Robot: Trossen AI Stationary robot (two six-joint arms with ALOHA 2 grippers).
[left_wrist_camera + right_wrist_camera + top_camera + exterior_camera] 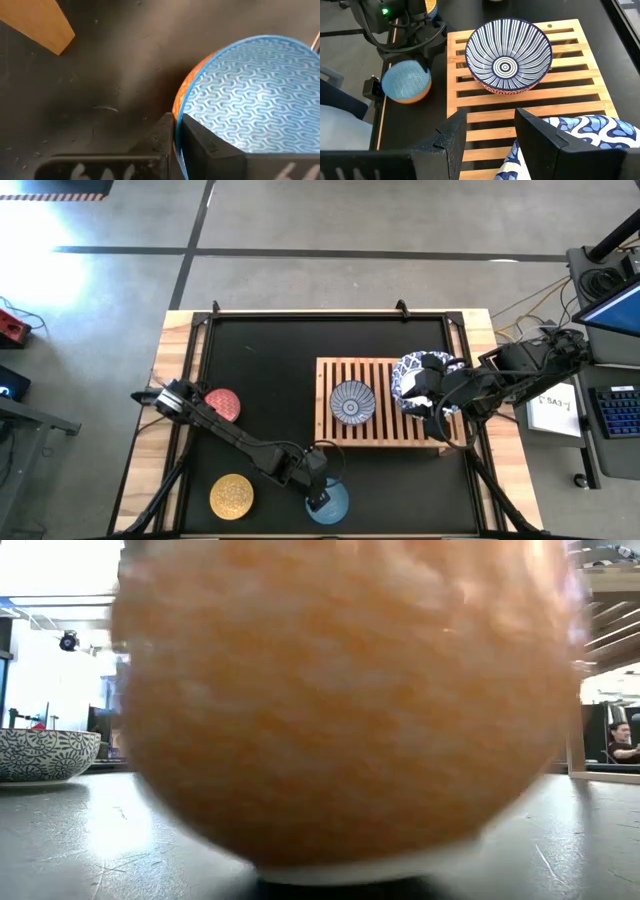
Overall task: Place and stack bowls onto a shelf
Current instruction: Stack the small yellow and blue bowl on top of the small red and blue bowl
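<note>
Left end effector (175, 145) pinches the light blue bowl (245, 95) by its rim.
Clamped there for lifting; right end effector (490, 145) is open and empty over the shelf (470, 100), beside the striped bowl (507, 55).

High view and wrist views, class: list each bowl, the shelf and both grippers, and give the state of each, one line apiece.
Light blue bowl: on the table, rim clamped by the left gripper.
Left gripper: shut on the light blue bowl's rim.
Striped bowl: upright on the shelf.
Shelf: on the table, carrying one bowl and a cloth.
White-and-blue cloth: at the shelf's end, not gripped.
Right gripper: open, holding nothing.
Red bowl: on the table, free.
Yellow bowl: on the table, free.
</note>
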